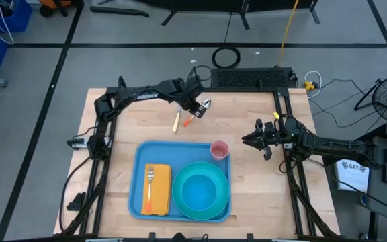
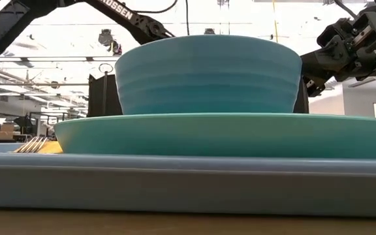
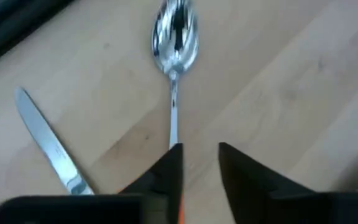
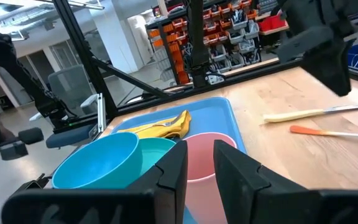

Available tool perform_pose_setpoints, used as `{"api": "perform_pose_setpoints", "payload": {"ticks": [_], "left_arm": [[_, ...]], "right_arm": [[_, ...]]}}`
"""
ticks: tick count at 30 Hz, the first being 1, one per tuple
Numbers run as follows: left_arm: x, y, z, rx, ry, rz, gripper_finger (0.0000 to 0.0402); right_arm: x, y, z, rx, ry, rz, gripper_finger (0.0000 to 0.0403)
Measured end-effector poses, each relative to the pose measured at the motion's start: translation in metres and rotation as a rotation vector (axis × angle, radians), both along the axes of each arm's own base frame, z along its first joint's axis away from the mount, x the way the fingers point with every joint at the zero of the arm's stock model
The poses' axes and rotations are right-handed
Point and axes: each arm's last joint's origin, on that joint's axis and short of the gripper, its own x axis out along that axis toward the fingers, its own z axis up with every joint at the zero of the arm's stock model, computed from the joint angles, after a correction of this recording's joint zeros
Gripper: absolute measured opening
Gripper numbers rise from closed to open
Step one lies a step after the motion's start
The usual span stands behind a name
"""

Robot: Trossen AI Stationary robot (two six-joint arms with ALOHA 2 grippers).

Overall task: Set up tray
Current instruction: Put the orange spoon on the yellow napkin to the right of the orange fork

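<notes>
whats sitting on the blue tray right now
On the tray lie a yellow napkin with a fork on top, a teal plate holding a blue bowl, and a pink cup at one corner. What lies under the napkin and plate is hidden.

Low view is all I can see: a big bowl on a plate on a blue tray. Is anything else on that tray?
Observer: Yes, a pink cup stands in the tray's far right corner.
Operator: Any cutlery?
Observer: A fork lies on a yellow napkin, left of the plate.
Operator: What are the arms doing?
Observer: The left arm's jaws hang open over a spoon lying on the table behind the tray.
</notes>
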Motion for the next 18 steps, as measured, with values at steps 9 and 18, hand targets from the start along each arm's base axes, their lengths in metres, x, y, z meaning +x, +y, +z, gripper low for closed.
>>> {"api": "perform_pose_setpoints", "payload": {"ticks": [9,18], "left_arm": [[0.004,0.004,-0.023,-0.001,0.061,-0.020,0.0219],[0.007,0.012,-0.056,-0.035,0.125,-0.026,0.0203]], "right_arm": [[0.000,0.000,0.001,-0.003,-0.009,-0.005,0.0068],[0.000,0.000,0.001,0.000,-0.008,-0.005,0.0068]]}}
